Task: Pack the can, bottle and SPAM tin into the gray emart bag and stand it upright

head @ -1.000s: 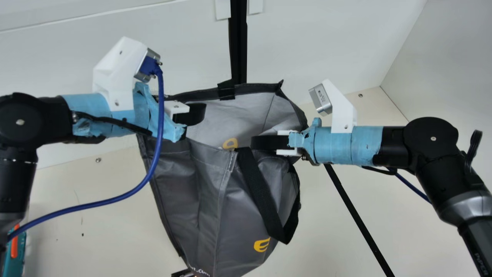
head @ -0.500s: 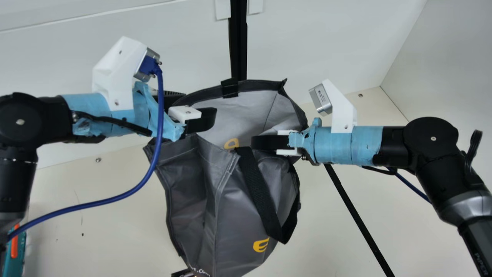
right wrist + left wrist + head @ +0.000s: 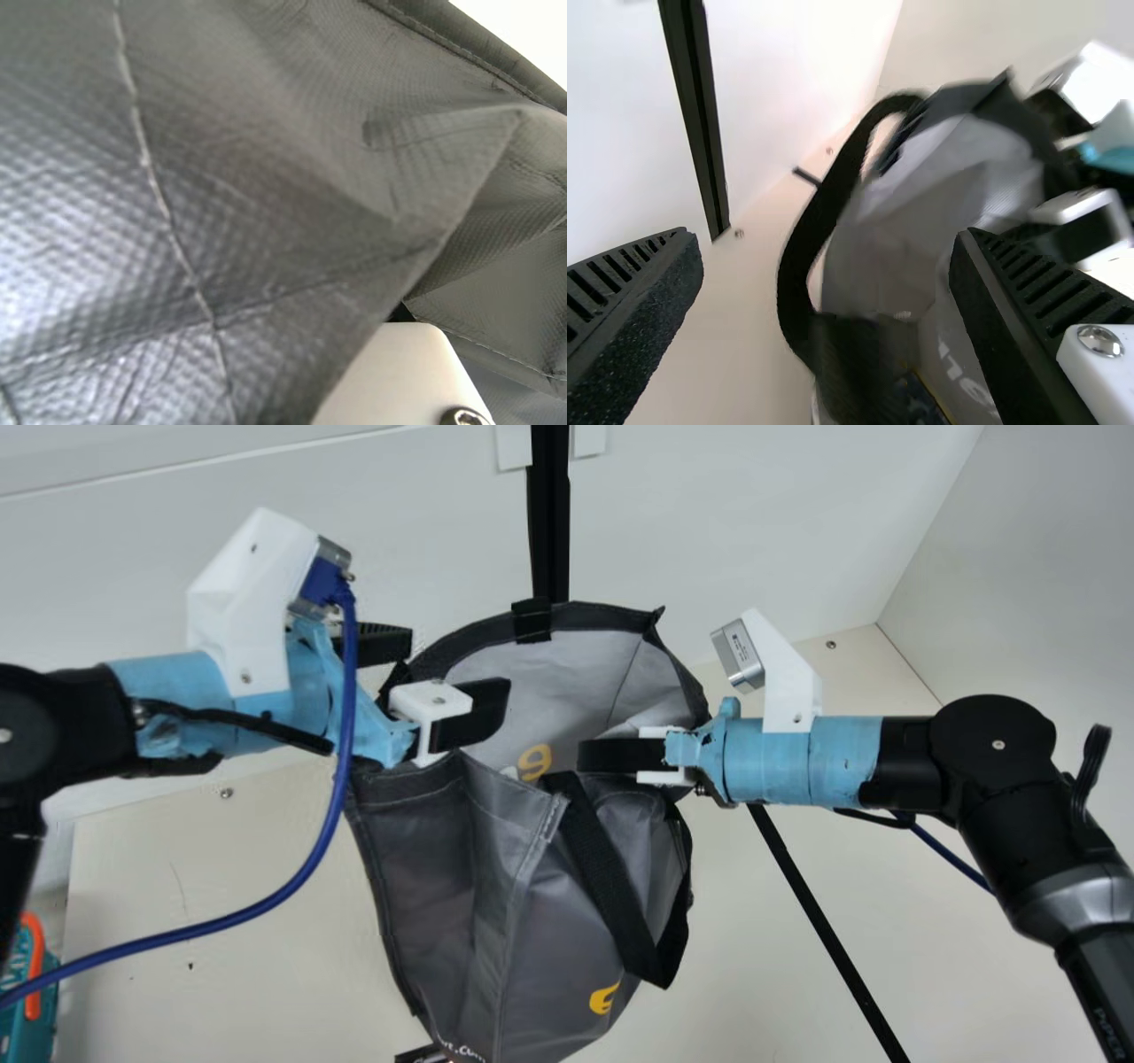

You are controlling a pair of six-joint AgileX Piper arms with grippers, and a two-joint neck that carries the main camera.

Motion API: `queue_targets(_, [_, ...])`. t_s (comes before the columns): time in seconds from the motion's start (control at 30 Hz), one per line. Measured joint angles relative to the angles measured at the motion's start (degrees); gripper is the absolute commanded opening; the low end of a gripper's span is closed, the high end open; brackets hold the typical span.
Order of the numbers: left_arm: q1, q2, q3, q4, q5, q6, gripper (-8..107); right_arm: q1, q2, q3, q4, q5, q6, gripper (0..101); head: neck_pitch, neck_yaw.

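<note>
The gray emart bag (image 3: 532, 903) hangs mouth up between the arms, its upper rim curved and its inside showing. My left gripper (image 3: 456, 669) stands open at the bag's left rim; in the left wrist view, the left gripper (image 3: 828, 248) has its fingers wide apart, with a black strap loop (image 3: 824, 208) beyond them. At the right side of the mouth, my right gripper (image 3: 583, 754) is shut on the bag's edge. Gray fabric hides most of the right gripper (image 3: 399, 376) in its wrist view. Inside the bag lies a dark, yellow-edged item (image 3: 923, 400); which one, I cannot tell.
A black post (image 3: 550, 522) rises behind the bag. A teal and orange object (image 3: 31, 983) is at the lower left, and a black strip (image 3: 828, 930) runs across the table at the right. A blue cable (image 3: 310, 859) loops beside the left arm.
My left gripper has opened, then shifted slightly left and up. The bag's upper rim has risen and rounded out, and its left side has moved right. The right arm has kept still.
</note>
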Motion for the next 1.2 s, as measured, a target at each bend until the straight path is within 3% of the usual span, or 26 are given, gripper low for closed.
queue_targets(0.37, [2.0,-5.1,3.7,-3.2,-3.2,3.5,90,0.0,0.0,0.0,0.0,-0.1,0.0,0,0.0,0.0])
queue_targets(0.57, [3.4,-8.7,6.6,-0.6,-4.1,3.4,90,0.0,0.0,0.0,0.0,-0.1,0.0,0,0.0,0.0])
queue_targets(0.77, [4.4,-12.4,9.3,7.0,-4.0,-0.6,90,0.0,0.0,0.0,0.0,-0.1,0.0,0,0.0,0.0])
queue_targets(1.2, [4.7,-17.8,12.7,31.3,1.3,-13.4,90,0.0,0.0,0.0,0.0,-0.1,0.0,0,0.0,0.0])
